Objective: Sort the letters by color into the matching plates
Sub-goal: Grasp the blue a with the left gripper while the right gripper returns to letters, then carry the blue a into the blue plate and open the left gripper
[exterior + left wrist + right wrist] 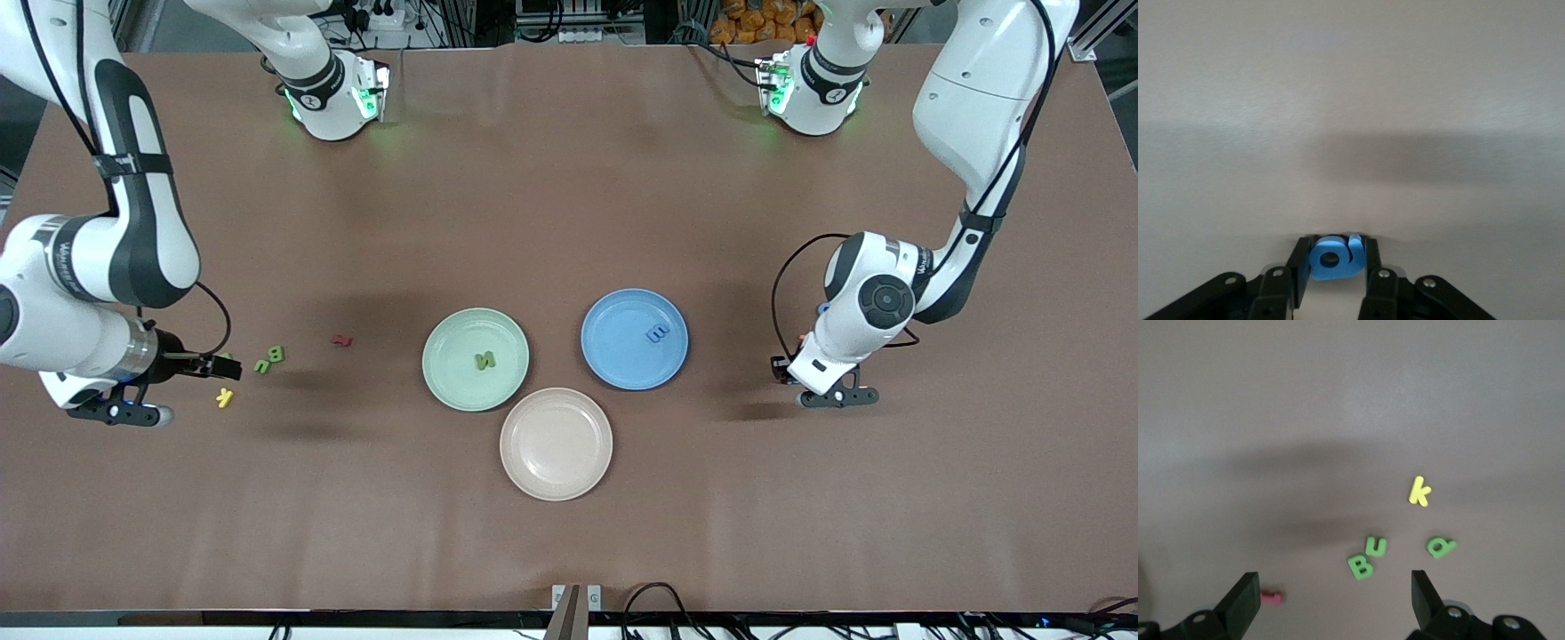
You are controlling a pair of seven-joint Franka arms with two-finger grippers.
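Note:
My left gripper [1336, 243] is shut on a blue letter [1335, 260] low over the table, near the left arm's end; in the front view the gripper [786, 370] sits under its wrist. My right gripper [1333, 583] stands open above loose letters: green ones [1360, 566] [1376, 546] [1441, 547], a yellow one [1419, 491] and a dark red one [1271, 597]. The front view shows this gripper [222, 366] beside the green letters [269, 359]. A green letter [484, 360] lies in the mint plate [453, 380]. A blue letter [657, 333] lies in the blue plate [612, 356].
A pinkish-beige plate [556, 444] holds nothing and sits nearest the front camera, close to the other two plates. The yellow letter [225, 397] and dark red letter [341, 340] lie toward the right arm's end. Both arm bases stand along the table's edge farthest from the camera.

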